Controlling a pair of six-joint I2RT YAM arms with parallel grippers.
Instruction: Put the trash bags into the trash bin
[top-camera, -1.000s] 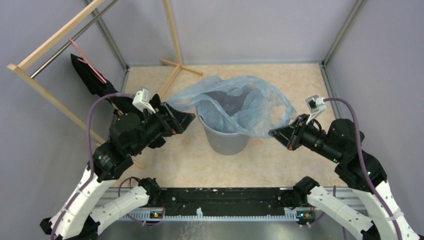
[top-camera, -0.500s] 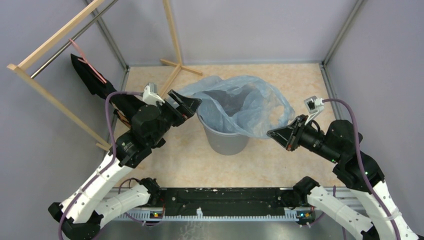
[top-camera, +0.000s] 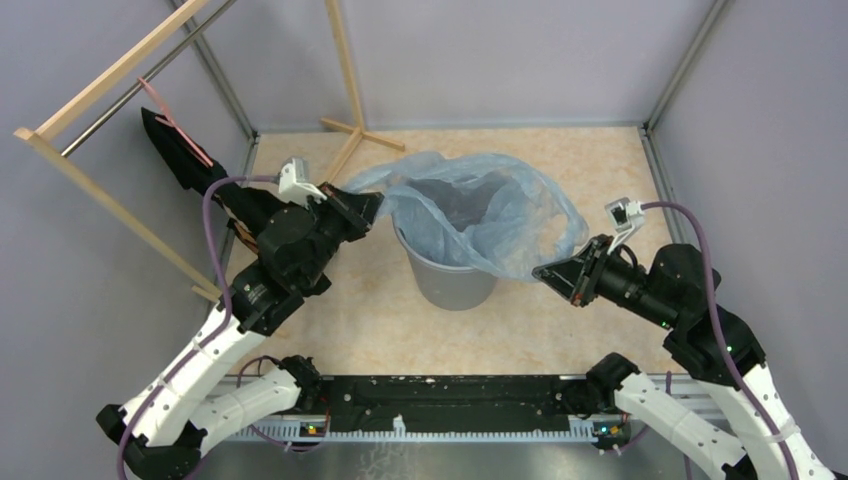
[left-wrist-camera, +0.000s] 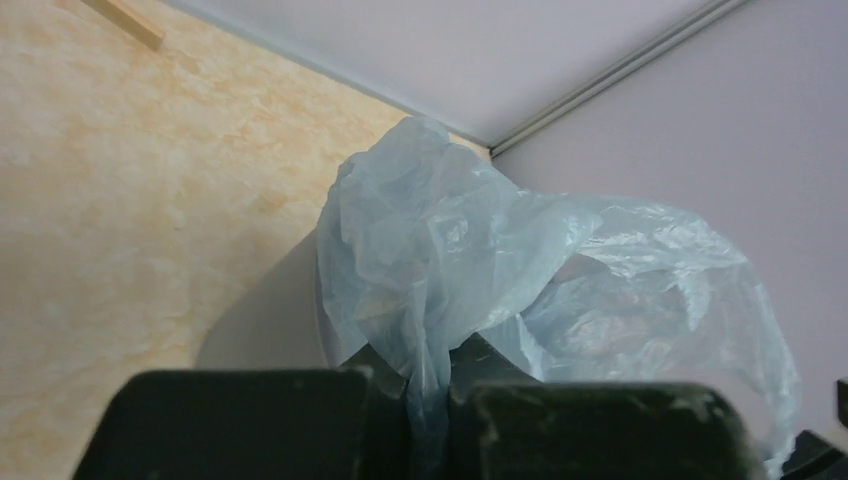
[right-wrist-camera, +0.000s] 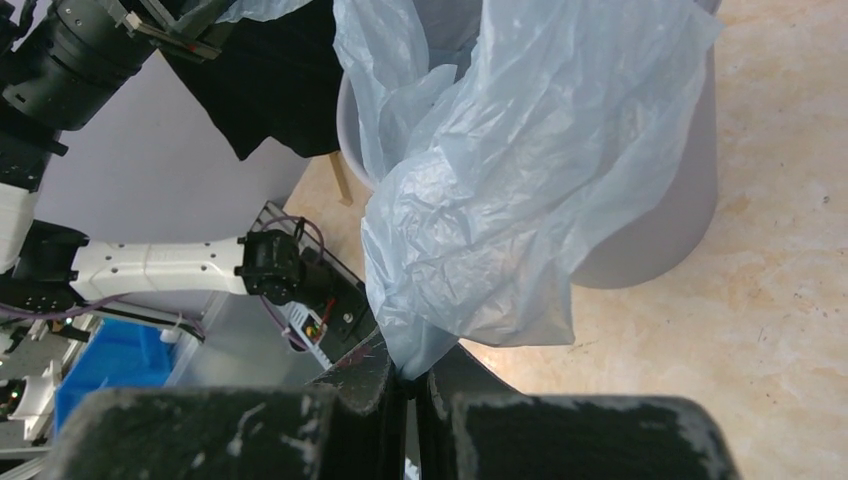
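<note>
The pale-blue trash bag (top-camera: 480, 215) is draped over and into the round grey trash bin (top-camera: 455, 285) at the middle of the table. My left gripper (top-camera: 372, 208) is shut on the bag's left edge, the film (left-wrist-camera: 440, 260) bunched between its jaws. My right gripper (top-camera: 545, 270) is shut on the bag's right corner (right-wrist-camera: 470, 240), which hangs outside the bin's wall (right-wrist-camera: 650, 220). The bag's mouth gapes open above the bin.
A wooden rack (top-camera: 110, 65) leans at the back left with a black cloth on a pink clothes hanger hanging on it. A wooden stand (top-camera: 350, 125) rises behind the bin. Grey walls close in the marbled tabletop (top-camera: 600, 170).
My left gripper swung in to the bag's left edge and closed on the film. My right gripper drew slightly down and toward the near side with its corner.
</note>
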